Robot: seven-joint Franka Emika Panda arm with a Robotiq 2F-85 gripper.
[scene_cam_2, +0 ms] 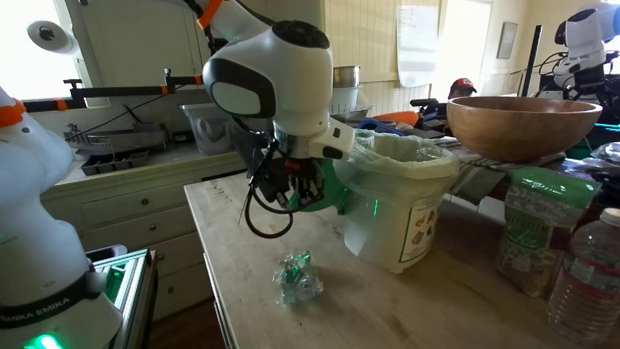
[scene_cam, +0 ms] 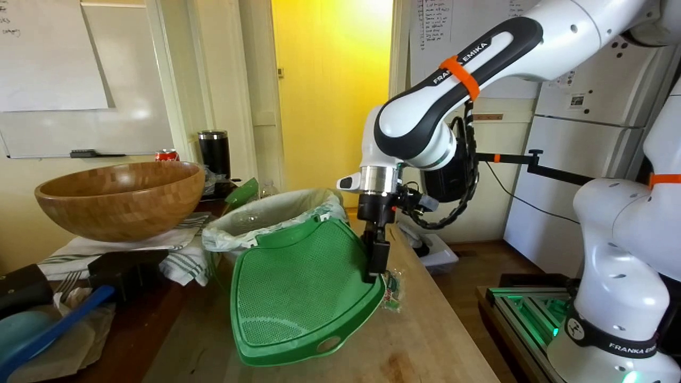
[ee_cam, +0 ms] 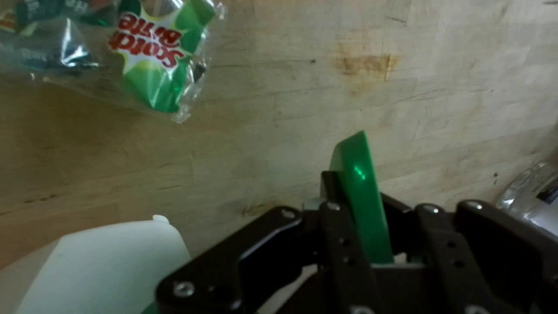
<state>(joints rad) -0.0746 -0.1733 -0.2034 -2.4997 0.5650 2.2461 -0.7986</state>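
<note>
My gripper (scene_cam: pixel 376 266) is shut on the edge of a green perforated lid (scene_cam: pixel 303 282); the lid's rim (ee_cam: pixel 365 205) stands between the jaws in the wrist view. The lid is tilted, its upper edge against the rim of a white bin (scene_cam_2: pixel 375 237) lined with a pale bag (scene_cam: pixel 218 239). I cannot tell whether the lid is hinged to it. In an exterior view the lid (scene_cam_2: pixel 334 186) is partly hidden behind the gripper (scene_cam_2: pixel 302 194). A clear Scotch-Brite packet (ee_cam: pixel 150 52) lies on the wooden table beside the bin; it also shows in an exterior view (scene_cam_2: pixel 298 281).
A large wooden bowl (scene_cam: pixel 122 202) stands on a striped cloth (scene_cam: pixel 186 260) beside the bin. A food bag (scene_cam_2: pixel 537 232) and a water bottle (scene_cam_2: pixel 588 276) stand near the bin. A blue-handled utensil (scene_cam: pixel 64 330) and a fork (scene_cam: pixel 68 284) lie at the table's other side.
</note>
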